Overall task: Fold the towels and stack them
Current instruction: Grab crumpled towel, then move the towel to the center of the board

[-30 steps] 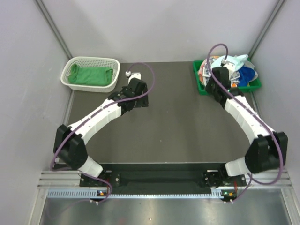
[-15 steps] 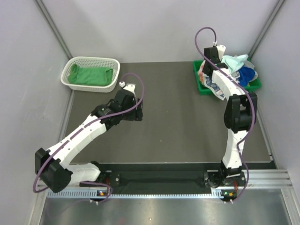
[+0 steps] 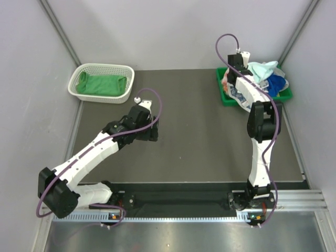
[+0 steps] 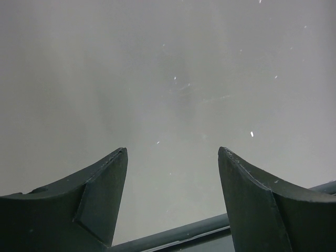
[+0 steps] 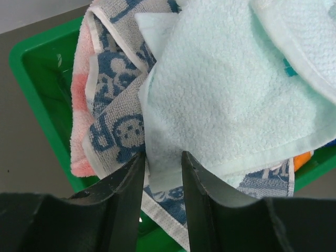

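Note:
A heap of towels lies in the green tray [image 3: 224, 93] at the back right. In the right wrist view the pale mint towel [image 5: 220, 89] lies on top, over a white towel with grey-blue print [image 5: 113, 131] and an orange-pink one [image 5: 79, 100]. My right gripper [image 5: 163, 155] is closing on the near corner of the pale mint towel [image 3: 262, 68]. It sits over the tray's left side in the top view [image 3: 234, 63]. A royal blue towel [image 3: 276, 83] shows beside the heap. My left gripper [image 4: 172, 151] is open and empty over bare table [image 3: 152, 131].
A white mesh basket [image 3: 102, 66] at the back left holds a folded bright green towel [image 3: 100, 85]. The green tray's rim [image 5: 37, 68] runs along the left of the right wrist view. Grey walls enclose the dark table [image 3: 194, 136].
My right arm has come down over the tray's left side. My left arm has drawn back towards the near left.

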`<state>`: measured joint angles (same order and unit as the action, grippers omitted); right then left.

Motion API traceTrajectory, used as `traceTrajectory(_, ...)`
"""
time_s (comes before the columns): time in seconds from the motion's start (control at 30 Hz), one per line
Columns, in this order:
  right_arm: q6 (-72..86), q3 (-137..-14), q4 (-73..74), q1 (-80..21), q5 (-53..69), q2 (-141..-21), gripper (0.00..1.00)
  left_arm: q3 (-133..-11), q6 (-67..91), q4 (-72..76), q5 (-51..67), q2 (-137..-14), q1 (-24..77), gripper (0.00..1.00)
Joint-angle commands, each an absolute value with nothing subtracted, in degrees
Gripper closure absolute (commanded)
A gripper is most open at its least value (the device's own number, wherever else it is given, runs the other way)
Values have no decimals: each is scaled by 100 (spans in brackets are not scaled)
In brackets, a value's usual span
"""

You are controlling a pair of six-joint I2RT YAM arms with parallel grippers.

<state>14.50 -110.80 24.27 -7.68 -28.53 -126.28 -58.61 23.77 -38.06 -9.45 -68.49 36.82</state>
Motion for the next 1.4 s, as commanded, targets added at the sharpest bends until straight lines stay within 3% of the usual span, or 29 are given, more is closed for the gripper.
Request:
traceTrajectory(0.0, 1318, -11268, 2417, -747, -3015, -12621, 65, -5783, 2285, -3612, -975, -6688, 3691, 26)
traceTrajectory(0.1, 1318, -11163, 2365, -756, -3067, -12560, 67, -5748, 2285, -3604, -1002, -6671, 3691, 26)
traceTrajectory(0.5, 1248, -11039, 2443, -747, -3050, -11752, 100, -5687, 2294, -3568, -1063, -6601, 3691, 26)
traceTrajectory(0.93, 1345, -10723, 2926, -984, -2576, -10152, 100, -5651, 2303, -3551, -1142, -6469, 3691, 26)
traceTrajectory(1.37, 1336, -11004, 3401, -2880, -2698, -8834, 100, -5748, 2329, -3480, -1169, -6346, 3683, 25)
